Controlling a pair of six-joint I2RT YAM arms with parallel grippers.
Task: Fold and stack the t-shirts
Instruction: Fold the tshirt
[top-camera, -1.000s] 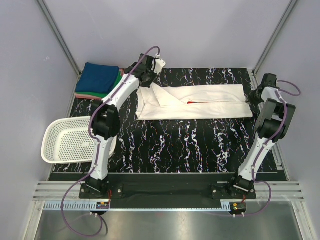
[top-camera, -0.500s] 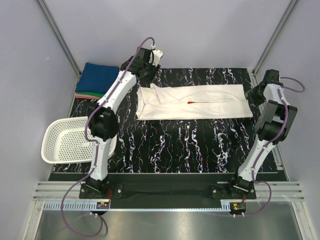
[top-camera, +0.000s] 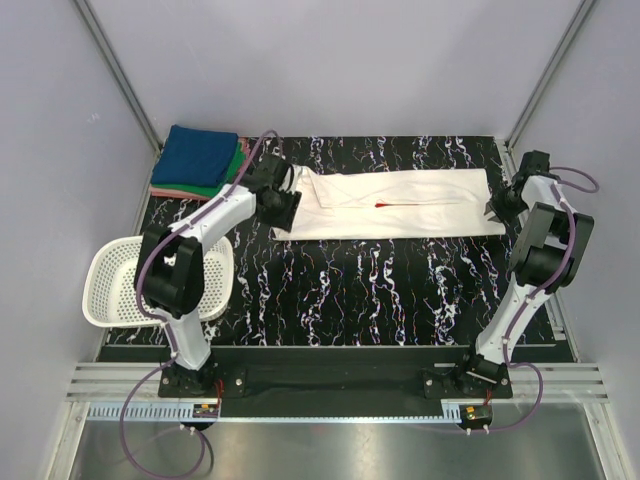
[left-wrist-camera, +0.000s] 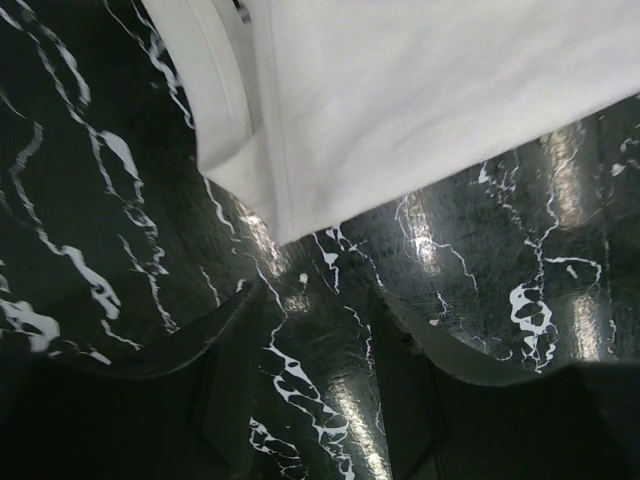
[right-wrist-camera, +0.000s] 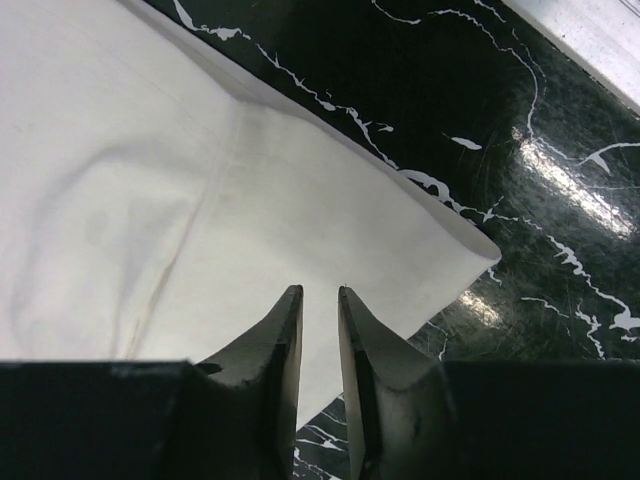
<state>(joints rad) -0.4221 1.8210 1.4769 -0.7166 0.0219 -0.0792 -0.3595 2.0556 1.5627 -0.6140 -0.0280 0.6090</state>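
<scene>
The white t-shirt (top-camera: 400, 203) lies across the upper middle of the overhead view as 1 long band on the table (top-camera: 380, 290). Its sides are folded in, and only a thin red sliver (top-camera: 383, 204) of the chest print shows along the centre seam. The finished stack of folded t-shirts (top-camera: 195, 158), blue on top, sits in the upper left corner. The mesh basket (top-camera: 115, 290) is at the left edge, well apart from the work.

The left gripper (top-camera: 283, 203) is at the band's left end. In its wrist view the fingers are spread wide over bare table just below the shirt's corner, grasping nothing. The right gripper (right-wrist-camera: 317, 292) hangs over the band's right-hand corner. Its fingers are drawn in to a narrow slit with no cloth visibly caught between them, so I read it as released too.

The step in hand looks like the lengthwise fold, taking the near long edge over toward the far one.

- **Grip:** each gripper should come down on a corner where all layers overlap and pinch the full thickness, not just the top sheet, or the tucked sides will spill open.
- **Left side:** the loose sleeve flap at the left end is the likeliest place for that, so take it in with the grip.
- **Carry:** lift low, carry both corners level, and lay the edge down square before letting go.
</scene>
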